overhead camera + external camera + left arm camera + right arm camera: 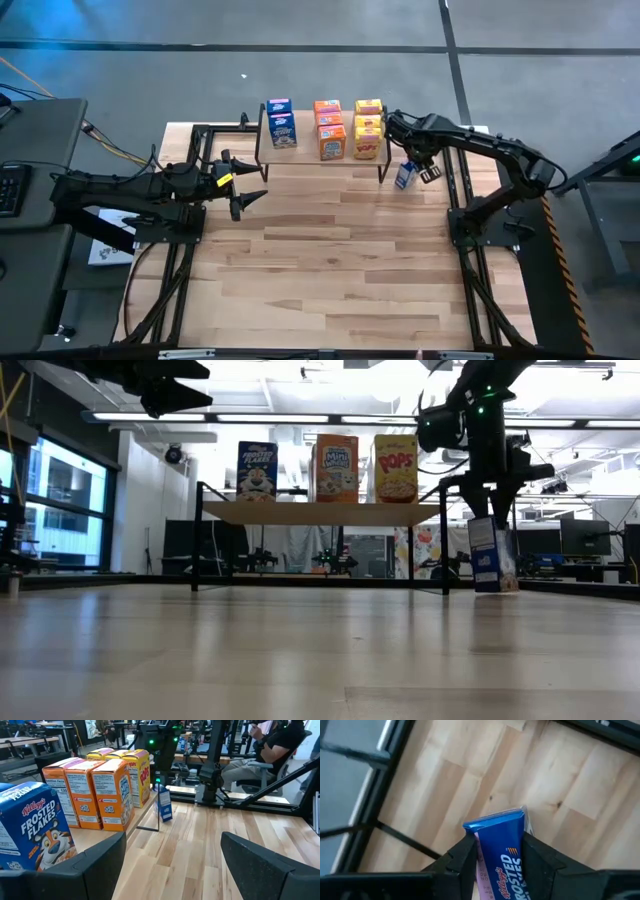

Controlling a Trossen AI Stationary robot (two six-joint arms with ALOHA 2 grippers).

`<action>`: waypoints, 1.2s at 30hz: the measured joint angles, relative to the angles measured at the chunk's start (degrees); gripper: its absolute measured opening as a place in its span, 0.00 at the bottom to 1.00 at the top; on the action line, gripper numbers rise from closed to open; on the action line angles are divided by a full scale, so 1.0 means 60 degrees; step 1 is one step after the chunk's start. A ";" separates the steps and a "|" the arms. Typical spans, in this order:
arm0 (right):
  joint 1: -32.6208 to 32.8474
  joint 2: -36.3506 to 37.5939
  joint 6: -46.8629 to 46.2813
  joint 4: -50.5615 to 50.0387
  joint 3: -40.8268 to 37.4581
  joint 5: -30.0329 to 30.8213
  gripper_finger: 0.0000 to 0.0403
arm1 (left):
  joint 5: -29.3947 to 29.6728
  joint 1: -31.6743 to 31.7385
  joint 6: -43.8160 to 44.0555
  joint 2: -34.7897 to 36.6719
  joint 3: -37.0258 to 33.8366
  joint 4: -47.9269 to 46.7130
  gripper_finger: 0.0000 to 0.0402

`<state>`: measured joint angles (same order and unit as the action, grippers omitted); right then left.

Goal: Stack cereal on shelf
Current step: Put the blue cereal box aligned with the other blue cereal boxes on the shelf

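On the shelf (320, 512) at the table's far side stand rows of cereal boxes: blue (281, 124), orange (330, 130) and yellow (368, 128). Another blue cereal box (493, 555) stands upright on the table just right of the shelf's right legs. My right gripper (495, 855) comes down on this box from above and is shut on its top end. My left gripper (252, 183) hangs open above the table's left side, in front of the shelf, with nothing between its fingers. My right gripper pinches the blue box's top end (496, 837) between its two fingers (462, 857), one on each of two opposite faces. The fingers point steeply down from above. The box is upright, and its bottom (495, 588) appears to rest on the table.
Dark arm-mount frames (470, 230) run along both table sides. The shelf's thin dark legs (445, 550) stand close to the held box. A person (272, 745) sits beyond the table. Bare wood tabletop (340, 260) stretches toward the near edge.
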<state>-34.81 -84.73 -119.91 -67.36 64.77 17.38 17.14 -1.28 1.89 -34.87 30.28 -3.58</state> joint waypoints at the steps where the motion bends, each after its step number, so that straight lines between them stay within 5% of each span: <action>1: 0.0053 0.0059 0.0033 -0.0044 0.0000 -0.0079 0.30 | -0.0001 0.0000 -0.0004 0.0000 0.0000 -0.0002 0.79; 14: 0.1419 0.1544 0.0353 -0.0955 0.0000 -0.0179 0.30 | 0.0001 0.0000 0.0000 0.0000 0.0000 -0.0002 0.79; 27: 0.4275 0.1672 0.0551 0.1160 0.0000 0.0002 0.30 | -0.0001 0.0000 -0.0002 0.0001 0.0000 -0.0005 0.79; 36: 0.5976 0.0421 -0.0065 0.3410 0.0000 0.1634 0.30 | -0.0001 0.0000 -0.0002 0.0000 0.0000 -0.0002 0.79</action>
<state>1.05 -82.20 -120.29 -46.90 64.77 27.18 17.13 -1.28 1.88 -34.87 30.28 -3.60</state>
